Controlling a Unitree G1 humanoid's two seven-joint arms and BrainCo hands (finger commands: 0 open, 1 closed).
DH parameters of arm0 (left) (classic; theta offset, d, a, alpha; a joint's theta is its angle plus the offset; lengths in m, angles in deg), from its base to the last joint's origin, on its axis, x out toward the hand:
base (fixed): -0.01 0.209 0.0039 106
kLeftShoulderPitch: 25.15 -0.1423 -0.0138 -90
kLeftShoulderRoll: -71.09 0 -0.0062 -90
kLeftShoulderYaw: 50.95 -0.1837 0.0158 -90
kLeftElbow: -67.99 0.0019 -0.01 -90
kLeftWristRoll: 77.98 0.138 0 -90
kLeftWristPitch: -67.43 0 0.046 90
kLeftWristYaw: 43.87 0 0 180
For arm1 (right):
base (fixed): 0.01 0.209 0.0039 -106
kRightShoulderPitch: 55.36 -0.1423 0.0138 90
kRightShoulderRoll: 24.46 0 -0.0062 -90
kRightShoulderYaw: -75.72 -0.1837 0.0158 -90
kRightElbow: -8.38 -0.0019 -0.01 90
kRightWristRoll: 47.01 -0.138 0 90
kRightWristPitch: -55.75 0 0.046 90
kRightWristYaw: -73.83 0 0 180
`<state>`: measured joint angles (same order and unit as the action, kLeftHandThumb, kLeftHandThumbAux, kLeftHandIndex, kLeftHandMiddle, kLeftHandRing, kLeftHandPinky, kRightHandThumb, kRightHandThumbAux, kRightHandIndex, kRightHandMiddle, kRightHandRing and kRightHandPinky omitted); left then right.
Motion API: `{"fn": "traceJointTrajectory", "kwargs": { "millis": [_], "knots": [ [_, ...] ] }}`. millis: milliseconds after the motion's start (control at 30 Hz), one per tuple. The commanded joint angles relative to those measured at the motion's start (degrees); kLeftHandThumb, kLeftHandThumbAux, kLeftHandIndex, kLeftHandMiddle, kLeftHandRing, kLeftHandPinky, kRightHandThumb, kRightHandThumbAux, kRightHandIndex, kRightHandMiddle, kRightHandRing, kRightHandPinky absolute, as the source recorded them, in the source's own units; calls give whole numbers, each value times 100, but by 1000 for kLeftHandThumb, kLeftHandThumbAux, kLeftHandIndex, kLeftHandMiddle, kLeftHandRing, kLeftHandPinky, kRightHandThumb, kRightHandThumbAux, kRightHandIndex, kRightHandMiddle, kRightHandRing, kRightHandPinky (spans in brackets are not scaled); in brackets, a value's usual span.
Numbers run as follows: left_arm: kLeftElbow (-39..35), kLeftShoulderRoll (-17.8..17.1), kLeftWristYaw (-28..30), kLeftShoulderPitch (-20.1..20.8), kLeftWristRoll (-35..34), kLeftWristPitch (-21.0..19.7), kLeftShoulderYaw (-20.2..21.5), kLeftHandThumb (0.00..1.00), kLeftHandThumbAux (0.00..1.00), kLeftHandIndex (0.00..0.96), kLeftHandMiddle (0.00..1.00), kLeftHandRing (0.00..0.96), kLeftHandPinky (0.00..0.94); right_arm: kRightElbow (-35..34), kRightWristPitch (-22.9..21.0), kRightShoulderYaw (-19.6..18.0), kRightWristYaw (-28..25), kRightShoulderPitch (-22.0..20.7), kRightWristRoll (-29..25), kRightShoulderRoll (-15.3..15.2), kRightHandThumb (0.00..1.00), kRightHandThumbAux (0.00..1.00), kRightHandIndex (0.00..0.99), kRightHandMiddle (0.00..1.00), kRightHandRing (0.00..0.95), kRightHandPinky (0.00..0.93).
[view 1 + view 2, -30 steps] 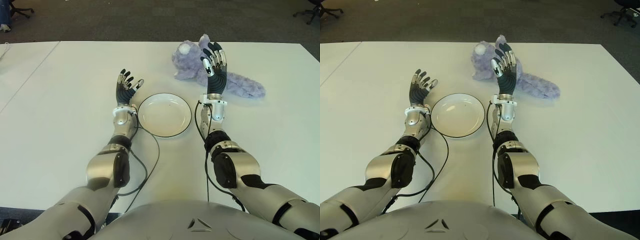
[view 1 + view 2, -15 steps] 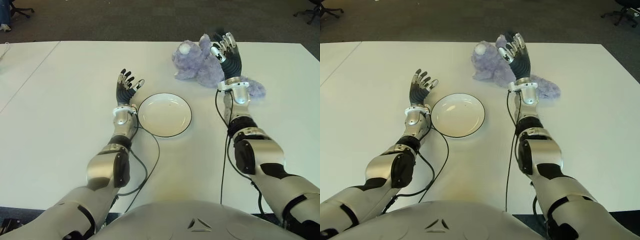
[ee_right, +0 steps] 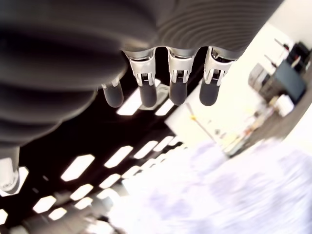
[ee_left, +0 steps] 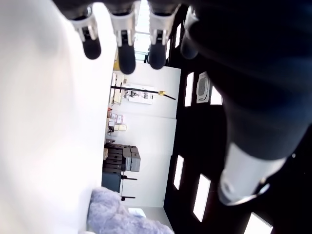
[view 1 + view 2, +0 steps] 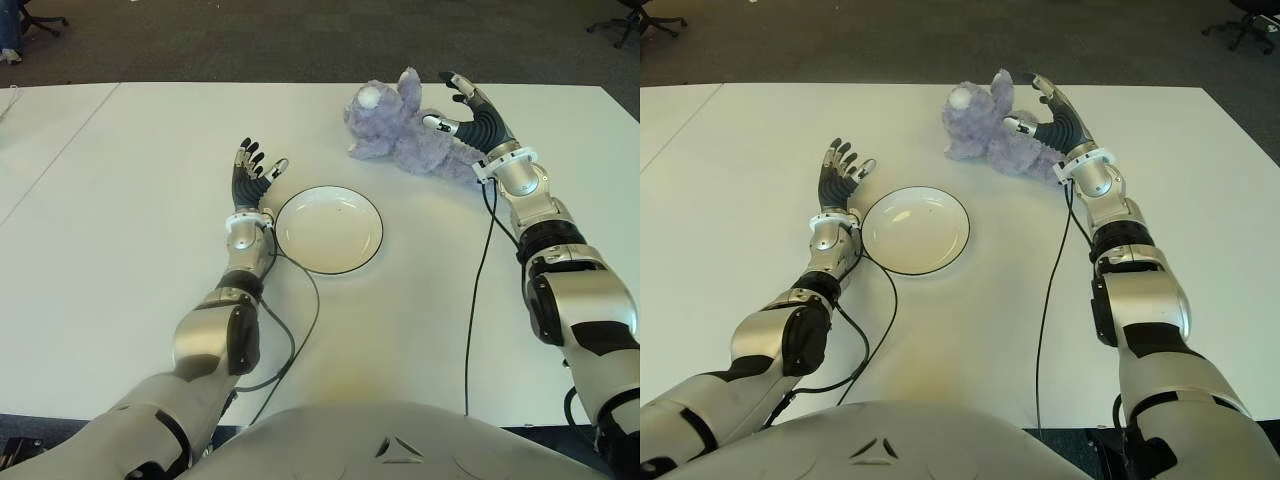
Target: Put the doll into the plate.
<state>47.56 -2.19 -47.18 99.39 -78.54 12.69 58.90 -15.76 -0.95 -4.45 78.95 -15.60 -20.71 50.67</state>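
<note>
**Right hand swung out past the doll**

Swinging outward from its place in front of the doll a second before, the right arm stretched to the far right side of the toy, while the left arm held the same pose throughout. At the left, the left hand (image 5: 254, 170) showed just beside the plate (image 5: 329, 229), on its left, palm inward, fingers spread and holding nothing. The white, dark-rimmed plate sat on the white table (image 5: 120, 220) near the centre, with nothing in it. Beyond it and to the right lay the doll (image 5: 405, 135), a purple plush animal, on the tabletop well apart from the plate. At the right, the right hand (image 5: 472, 113) reached along the doll's far right side, fingers extended and apart, thumb tip close against the plush; whether it touched could not be told. Its wrist view showed straight fingers (image 3: 176, 87) above blurred purple fur, holding nothing.
</note>
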Motion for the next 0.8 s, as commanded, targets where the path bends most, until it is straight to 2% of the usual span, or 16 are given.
{"fn": "traceJointTrajectory", "kwargs": {
  "millis": [33, 167, 467, 633, 733, 800],
  "knots": [
    [782, 363, 99, -1246, -209, -825, 141, 0, 778, 39, 119, 138, 38, 514, -854, 776, 876, -546, 1033, -339, 201, 370, 0, 0, 0, 65],
    [779, 376, 156, -1247, -272, -812, 196, 0, 780, 42, 123, 149, 48, 662, -1165, 984, 1092, -628, 1250, -398, 218, 354, 0, 0, 0, 70],
    [780, 373, 134, -1258, -258, -746, 178, 0, 785, 52, 124, 143, 56, 820, -1558, 1170, 1236, -721, 1325, -360, 288, 381, 0, 0, 0, 87],
    [796, 342, 97, -1273, -283, -783, 220, 0, 809, 70, 138, 158, 75, 1019, -1770, 1365, 1310, -534, 1491, -432, 299, 392, 0, 0, 3, 89],
    [787, 298, 71, -1272, -263, -836, 193, 0, 789, 79, 154, 171, 115, 1146, -1914, 1594, 1394, -356, 1701, -512, 270, 395, 0, 0, 0, 12],
    [809, 309, 62, -1290, -241, -881, 185, 0, 777, 82, 160, 175, 118, 1168, -1927, 1687, 1389, -320, 1779, -569, 263, 395, 0, 0, 0, 1]
  ]
}}
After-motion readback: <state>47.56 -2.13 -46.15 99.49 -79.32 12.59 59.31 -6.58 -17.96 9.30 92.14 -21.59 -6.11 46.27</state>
